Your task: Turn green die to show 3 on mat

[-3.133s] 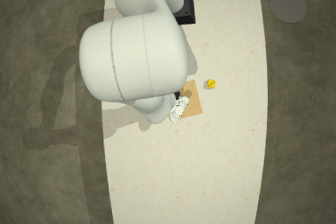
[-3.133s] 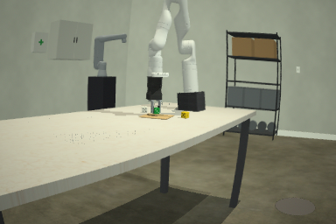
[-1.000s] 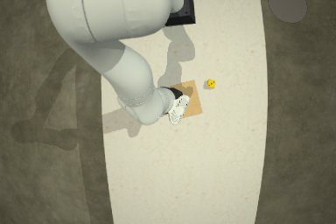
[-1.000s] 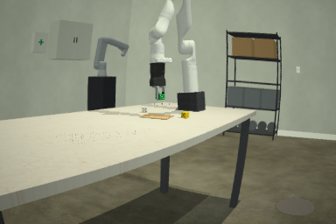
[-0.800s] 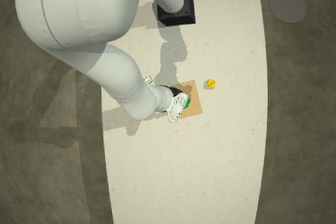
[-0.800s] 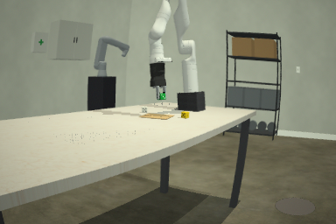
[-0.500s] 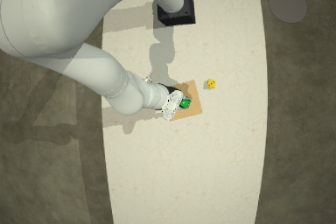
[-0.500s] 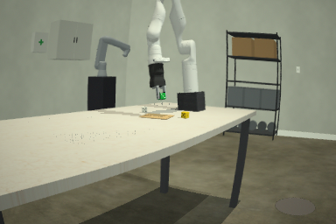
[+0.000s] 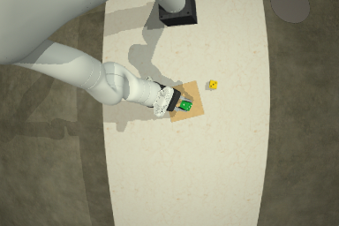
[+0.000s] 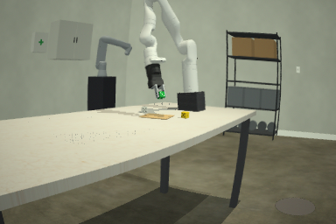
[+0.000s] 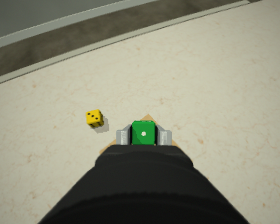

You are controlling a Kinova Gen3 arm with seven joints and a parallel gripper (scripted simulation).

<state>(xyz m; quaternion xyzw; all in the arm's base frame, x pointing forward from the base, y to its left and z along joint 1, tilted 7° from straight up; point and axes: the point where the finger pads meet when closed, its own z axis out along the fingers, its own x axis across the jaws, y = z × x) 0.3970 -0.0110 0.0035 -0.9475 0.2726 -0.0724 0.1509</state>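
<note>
My gripper (image 11: pixel 143 131) is shut on the green die (image 11: pixel 143 133) and holds it in the air above the tan mat (image 9: pixel 190 98). The gripper is tilted to one side. In the wrist view the die's face towards the camera shows one white pip. The die also shows in the overhead view (image 9: pixel 185 105) and in the side view (image 10: pixel 161 94), well above the table. The mat (image 10: pixel 154 115) lies flat on the table. In the wrist view its tip (image 11: pixel 149 119) shows past the die, and bits of it show on both sides of the gripper.
A yellow die (image 9: pixel 213 85) lies on the table just off the mat, also seen in the wrist view (image 11: pixel 94 117) and side view (image 10: pixel 185 115). A small white die (image 10: pixel 143 109) lies behind the mat. The arm's black base (image 9: pixel 177 6) stands at the table's back.
</note>
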